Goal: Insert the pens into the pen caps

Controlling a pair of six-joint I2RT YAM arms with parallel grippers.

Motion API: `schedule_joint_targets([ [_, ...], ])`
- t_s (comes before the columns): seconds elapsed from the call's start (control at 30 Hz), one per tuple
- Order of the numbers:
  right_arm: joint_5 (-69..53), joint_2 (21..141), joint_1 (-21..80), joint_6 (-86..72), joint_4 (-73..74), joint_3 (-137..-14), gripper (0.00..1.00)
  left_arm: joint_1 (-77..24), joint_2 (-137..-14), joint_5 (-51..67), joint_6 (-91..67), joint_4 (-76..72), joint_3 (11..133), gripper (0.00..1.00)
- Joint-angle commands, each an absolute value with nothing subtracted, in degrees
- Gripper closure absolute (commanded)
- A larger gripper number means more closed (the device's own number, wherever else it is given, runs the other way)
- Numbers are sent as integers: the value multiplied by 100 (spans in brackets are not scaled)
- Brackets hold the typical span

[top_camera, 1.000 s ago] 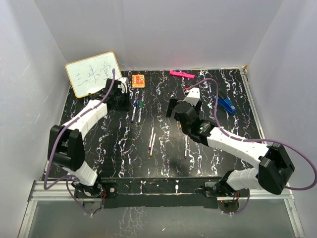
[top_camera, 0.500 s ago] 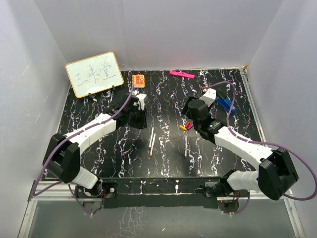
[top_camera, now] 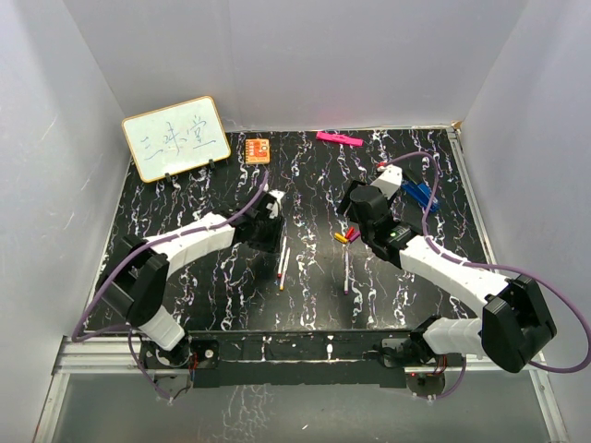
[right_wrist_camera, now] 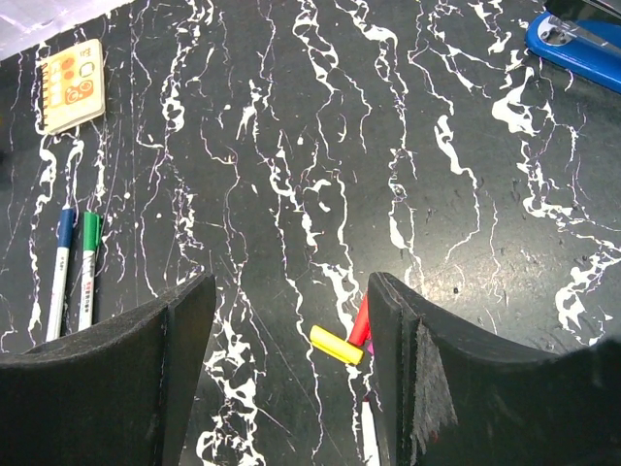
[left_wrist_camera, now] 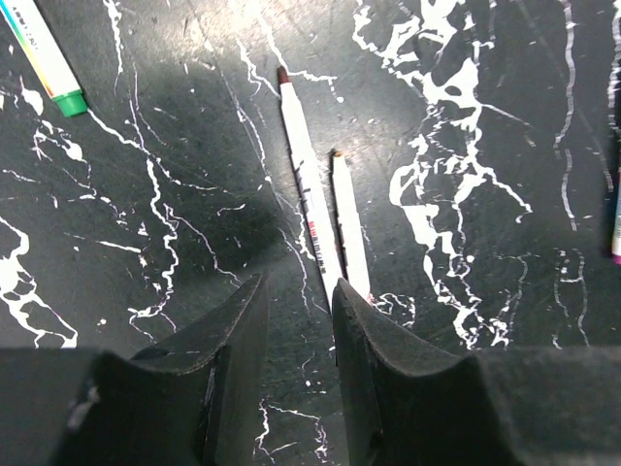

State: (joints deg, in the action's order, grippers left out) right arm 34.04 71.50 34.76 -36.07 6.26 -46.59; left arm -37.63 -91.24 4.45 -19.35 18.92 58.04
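Two uncapped white pens lie side by side mid-table (top_camera: 282, 263). In the left wrist view they are a dark-red-tipped pen (left_wrist_camera: 306, 209) and an orange-tipped pen (left_wrist_camera: 349, 228). My left gripper (top_camera: 266, 235) (left_wrist_camera: 299, 283) is open and empty just above their near ends. A yellow cap (top_camera: 341, 239) (right_wrist_camera: 336, 345), a red cap (right_wrist_camera: 359, 318) and a bit of a purple cap (right_wrist_camera: 370, 347) lie together. My right gripper (top_camera: 349, 224) (right_wrist_camera: 291, 282) is open and empty above them. A purple-tipped pen (top_camera: 345, 268) lies just below the caps.
A blue-capped pen (right_wrist_camera: 60, 267) and a green-capped pen (right_wrist_camera: 87, 267) lie under my left arm. A whiteboard (top_camera: 175, 138), an orange block (top_camera: 258, 149) and a pink bar (top_camera: 338, 138) stand at the back. A blue stapler (top_camera: 420, 194) lies right.
My left gripper has swung from near the whiteboard to the middle, over the two uncapped pens. My right gripper has moved right and back, uncovering the caps.
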Motion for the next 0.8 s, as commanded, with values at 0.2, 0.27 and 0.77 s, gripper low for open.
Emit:
schedule_joint_targets([
  [0.2,3326,7093,3457,-3619,471,-4720,37,-4037,-9392,3,-2099,2177,5985,68],
  [0.27,3299,7094,3453,-3621,453,-4703,37,-4068,-9455,-40,-2116,2146,5997,68],
  [0.77,3184,7080,3454,-3631,382,-4658,37,-4146,-9925,-61,-2110,2049,6164,69],
])
